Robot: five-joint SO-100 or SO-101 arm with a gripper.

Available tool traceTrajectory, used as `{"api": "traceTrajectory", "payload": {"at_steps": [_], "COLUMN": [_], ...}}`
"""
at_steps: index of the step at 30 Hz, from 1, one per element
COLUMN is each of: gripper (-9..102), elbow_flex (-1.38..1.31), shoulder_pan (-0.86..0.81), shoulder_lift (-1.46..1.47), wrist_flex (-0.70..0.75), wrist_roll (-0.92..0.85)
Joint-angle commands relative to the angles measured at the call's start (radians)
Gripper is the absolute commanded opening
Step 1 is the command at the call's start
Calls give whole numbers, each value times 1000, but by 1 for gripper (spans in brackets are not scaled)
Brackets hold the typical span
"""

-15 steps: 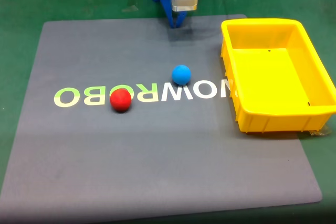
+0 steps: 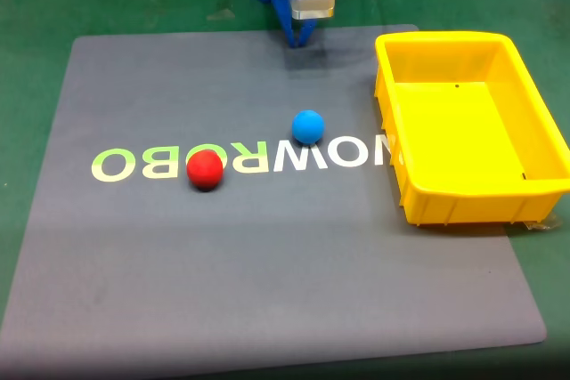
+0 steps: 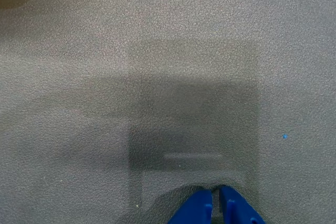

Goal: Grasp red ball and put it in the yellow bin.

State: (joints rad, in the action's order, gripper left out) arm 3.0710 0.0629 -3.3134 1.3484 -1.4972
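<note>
Okay, one red ball (image 2: 205, 170) sits on the grey mat (image 2: 267, 273), left of centre on the lettering, and one blue ball (image 2: 308, 126) lies just right of it and farther back. One yellow bin (image 2: 463, 206) stands at the right mat edge. One blue end effector (image 2: 300, 39) hangs at the far edge, tips pressed together, holding nothing; wrist view shows the closed tips (image 3: 216, 203) over bare mat.

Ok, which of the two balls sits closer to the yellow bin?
The blue ball, right of the red ball in the fixed view and nearer the yellow bin.
</note>
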Motion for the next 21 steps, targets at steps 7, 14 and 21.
{"api": "traceTrajectory", "payload": {"at_steps": [7, 14, 21], "gripper": [0, 19, 30], "elbow_flex": [31, 21, -123], "shoulder_pan": [-25, -94, -173], "shoulder_lift": [-12, -9, -9], "wrist_flex": [-14, -141, -287], "wrist_roll": [-3, -41, -147]}}
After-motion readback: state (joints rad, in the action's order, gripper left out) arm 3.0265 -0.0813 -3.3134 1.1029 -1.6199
